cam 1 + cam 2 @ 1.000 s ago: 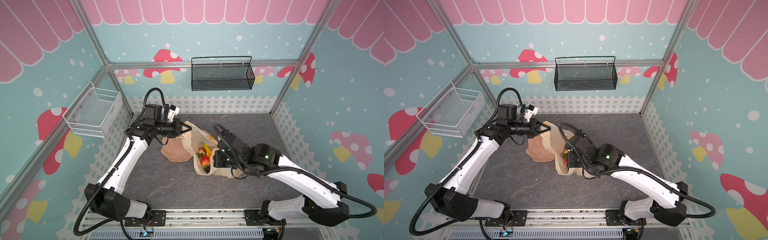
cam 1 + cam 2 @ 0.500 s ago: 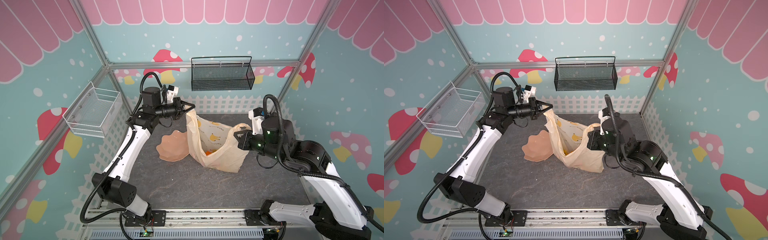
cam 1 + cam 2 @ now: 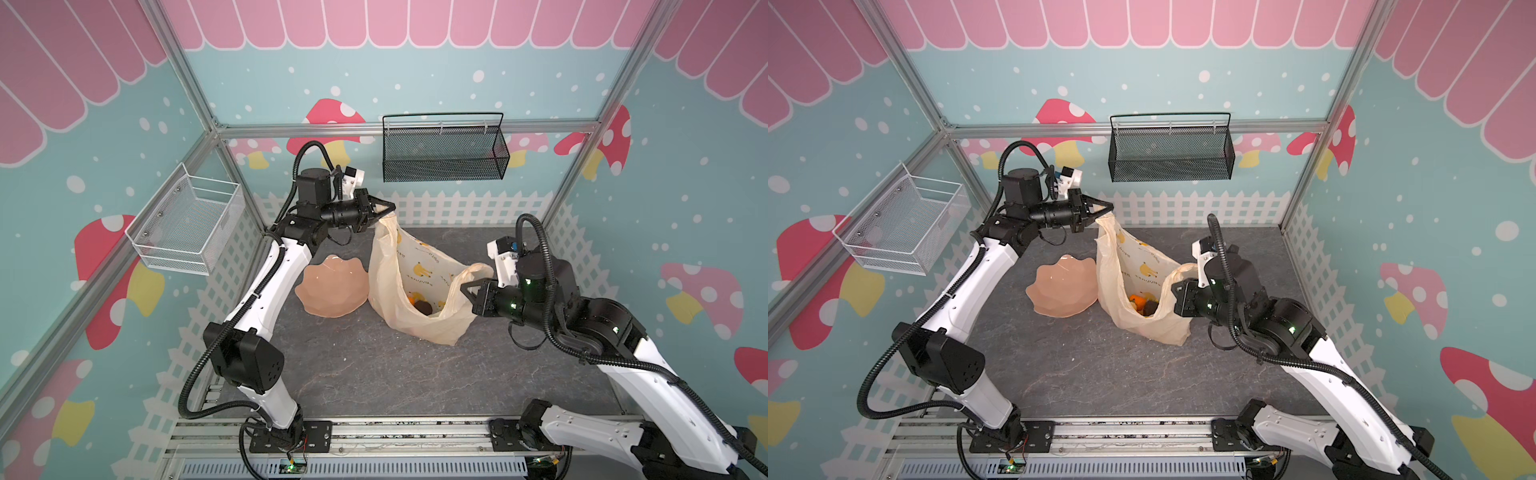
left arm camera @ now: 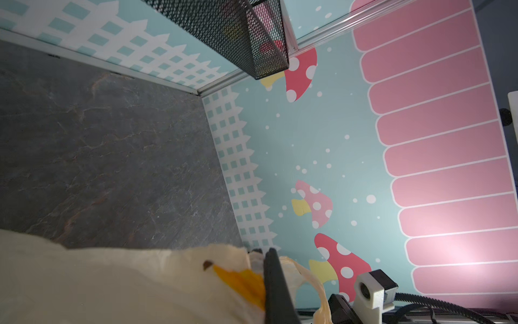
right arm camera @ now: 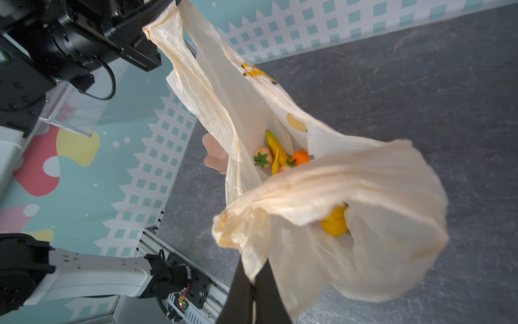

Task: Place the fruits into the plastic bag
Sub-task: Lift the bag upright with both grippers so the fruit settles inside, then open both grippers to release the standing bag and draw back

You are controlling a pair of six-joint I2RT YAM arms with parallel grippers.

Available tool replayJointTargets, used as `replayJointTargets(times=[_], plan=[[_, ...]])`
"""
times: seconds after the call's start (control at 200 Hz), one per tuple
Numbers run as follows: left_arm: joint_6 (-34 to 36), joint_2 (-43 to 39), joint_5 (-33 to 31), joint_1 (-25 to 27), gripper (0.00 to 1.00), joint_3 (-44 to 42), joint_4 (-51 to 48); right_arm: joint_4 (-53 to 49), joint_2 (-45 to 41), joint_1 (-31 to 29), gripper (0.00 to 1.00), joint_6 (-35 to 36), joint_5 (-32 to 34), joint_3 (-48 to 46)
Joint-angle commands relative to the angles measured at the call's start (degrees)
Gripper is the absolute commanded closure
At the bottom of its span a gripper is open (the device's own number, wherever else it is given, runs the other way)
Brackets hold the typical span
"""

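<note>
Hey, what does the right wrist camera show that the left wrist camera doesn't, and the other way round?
Only the right wrist view looks down into the plastic bag: a banana, a strawberry and an orange lie at its bottom, and the pink dish peeks past the bag's edge. Only the left wrist view shows the black mesh basket on the wall. Both show the bag's cream plastic, the grey table, and fingers shut on a bag handle: right fingers, left fingers.
</note>
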State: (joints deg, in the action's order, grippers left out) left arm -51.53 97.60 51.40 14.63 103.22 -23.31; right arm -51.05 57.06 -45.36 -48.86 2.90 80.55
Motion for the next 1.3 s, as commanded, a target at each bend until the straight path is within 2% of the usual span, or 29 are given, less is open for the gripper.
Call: replayJointTargets(times=[0.0, 0.175, 0.27, 0.365, 0.43, 0.625, 0.735, 0.976, 1.061, 1.156, 1.296], plan=[[4.7, -2.1, 1.8, -0.7, 1.0, -2.0, -4.1, 4.1, -3.0, 0.2, 1.0, -3.2, -3.9, -5.2], [10.7, -3.1, 1.9, -2.6, 0.99, -2.8, -11.8, 5.0, -5.9, 0.2, 1.0, -4.3, -4.2, -8.5], [12.7, -3.7, 2.5, -3.6, 0.91, -3.4, -13.5, 6.2, -5.3, 0.1, 0.96, -3.7, -5.7, -8.3], [13.6, -4.3, 3.4, -4.0, 0.78, -3.5, -13.9, 7.1, -4.0, 0.2, 0.82, -3.2, -7.1, -7.9], [14.0, -5.0, 4.1, -4.0, 0.66, -3.5, -13.9, 7.0, -3.4, 0.1, 0.72, -2.9, -7.4, -7.2], [15.4, -8.6, 3.0, -5.2, 0.29, -5.3, -13.9, 6.4, -4.0, 0.2, 0.55, -3.4, -6.7, -5.7], [16.6, -10.2, 0.3, -7.7, 0.18, -7.0, -16.6, 3.2, -3.6, 0.2, 0.45, -3.0, -5.8, -3.6], [19.1, -14.6, -5.3, -14.6, 0.08, -10.9, -19.8, -9.8, -4.9, 0.2, 0.26, -5.5, 2.5, 3.0], [19.9, -15.4, -7.5, -15.2, 0.0, -11.6, -20.4, -13.4, -6.1, 0.2, 0.2, -7.1, 6.9, 5.5], [21.5, -15.7, -10.4, -15.1, 0.0, -11.6, -20.9, -15.7, -6.2, 0.2, 0.13, -7.9, 11.3, 7.7], [24.7, -15.8, -14.2, -15.6, 0.0, -10.8, -22.0, -18.5, -1.0, 0.3, 0.04, -5.7, 14.3, 11.4]])
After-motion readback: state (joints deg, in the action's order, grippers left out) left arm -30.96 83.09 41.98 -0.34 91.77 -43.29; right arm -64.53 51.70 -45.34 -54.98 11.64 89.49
